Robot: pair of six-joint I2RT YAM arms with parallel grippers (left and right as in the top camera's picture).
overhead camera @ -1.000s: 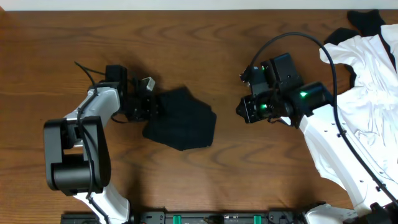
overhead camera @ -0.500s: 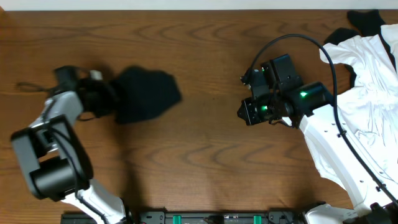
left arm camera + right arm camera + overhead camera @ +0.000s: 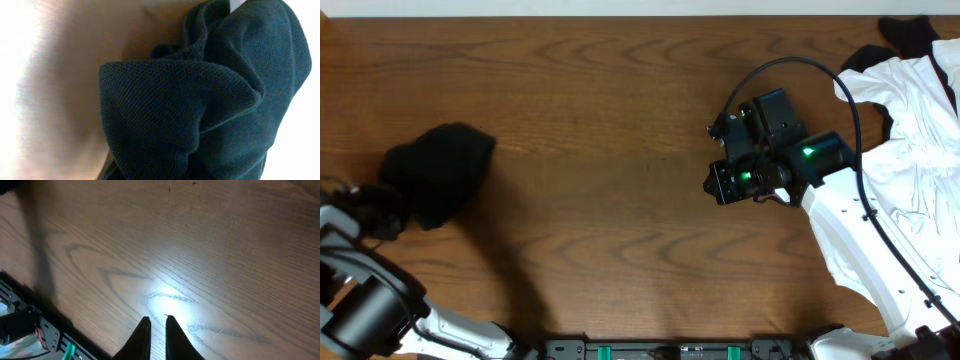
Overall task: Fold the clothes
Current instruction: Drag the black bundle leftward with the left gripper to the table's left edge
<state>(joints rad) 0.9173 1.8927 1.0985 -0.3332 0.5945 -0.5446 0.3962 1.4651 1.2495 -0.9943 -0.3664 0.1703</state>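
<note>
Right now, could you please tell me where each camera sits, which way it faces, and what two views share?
Overhead: above the table, facing down at black shirt, white clothes; left arm, right arm show.
Left wrist: on the left arm, close on the bunched black shirt; no fingers visible.
Right wrist: on the right arm, facing down at bare wood; fingers nearly together.
Shared: overhead and left wrist both show the black shirt.
</note>
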